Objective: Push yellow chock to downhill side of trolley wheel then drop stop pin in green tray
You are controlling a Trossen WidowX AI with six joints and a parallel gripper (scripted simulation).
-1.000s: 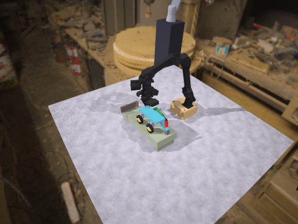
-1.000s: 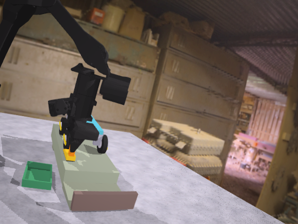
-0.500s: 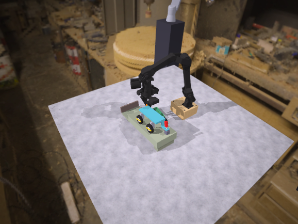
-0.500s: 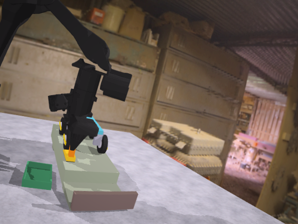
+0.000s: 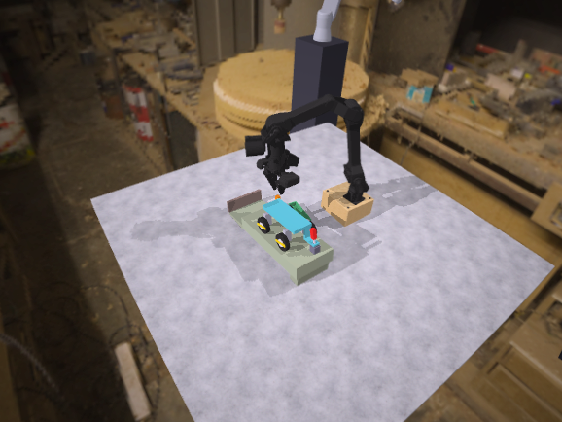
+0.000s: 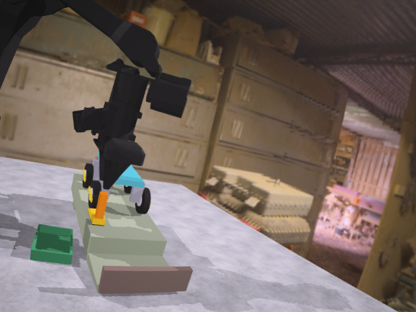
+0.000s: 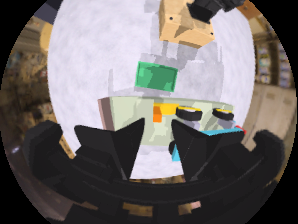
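The blue trolley (image 5: 287, 216) (image 6: 131, 177) (image 7: 220, 132) stands on the pale green ramp (image 5: 296, 263) (image 6: 126, 230) (image 7: 130, 112). The red-headed stop pin (image 5: 313, 233) (image 7: 241, 130) is upright at its uphill end. The yellow chock (image 6: 97, 219) (image 7: 167, 109) sits on the ramp at the downhill side of the tray-side lower wheel, close against it; contact is not clear. Its orange handle (image 5: 277, 197) (image 6: 101, 205) (image 7: 157, 115) points up. My gripper (image 5: 281, 191) (image 6: 106, 187) (image 7: 158, 121) is partly open and empty, just above the handle. The green tray (image 5: 298, 209) (image 6: 50, 257) (image 7: 156, 77) is empty.
A brown end board (image 5: 244, 200) (image 6: 145, 280) (image 7: 104, 115) stands across the ramp's low end. The arm's wooden base block (image 5: 357, 211) (image 7: 182, 35) is beyond the tray. The trolley's body is right beside my fingers, on the uphill side.
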